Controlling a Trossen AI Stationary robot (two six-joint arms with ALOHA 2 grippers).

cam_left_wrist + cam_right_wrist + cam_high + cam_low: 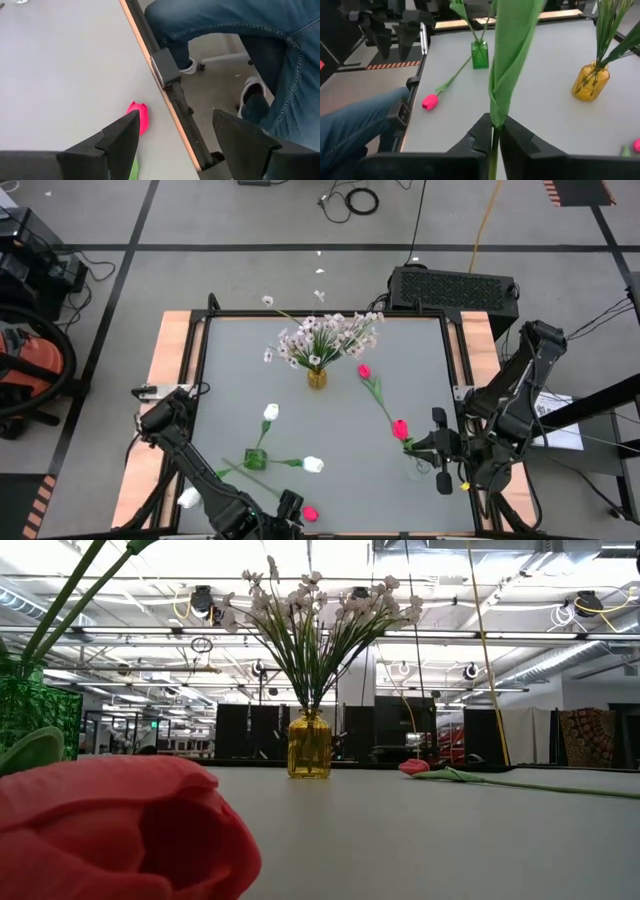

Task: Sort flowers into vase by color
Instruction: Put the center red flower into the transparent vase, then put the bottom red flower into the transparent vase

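A yellow vase (317, 377) (309, 745) holds the sprays of pale blossoms (325, 335). A green vase (256, 460) (480, 54) holds two white tulips (270, 412). One pink tulip (364, 370) (415, 767) lies on the table right of the yellow vase. Another pink tulip (309, 514) (140, 118) (120, 830) lies at the near edge. My left gripper (292, 508) (175, 122) is open above it, one finger over it, the other past the table's edge. My right gripper (437, 445) (492, 137) is shut on a third pink tulip (400, 428). My right gripper pinches the pink tulip's green stem (494, 131) between its two fingers, just behind a long leaf (512, 55). The fingers lie across the stem. Stem and leaf run forward from the fingers above the table, with the head (400, 428) toward the table's middle.
A small clear glass vase (443, 478) stands under the right arm near the table's right edge. A white tulip head (188, 498) lies by the left arm. A person's legs in jeans (235, 30) (365, 115) are beyond the near edge. Bare table lies between the vases.
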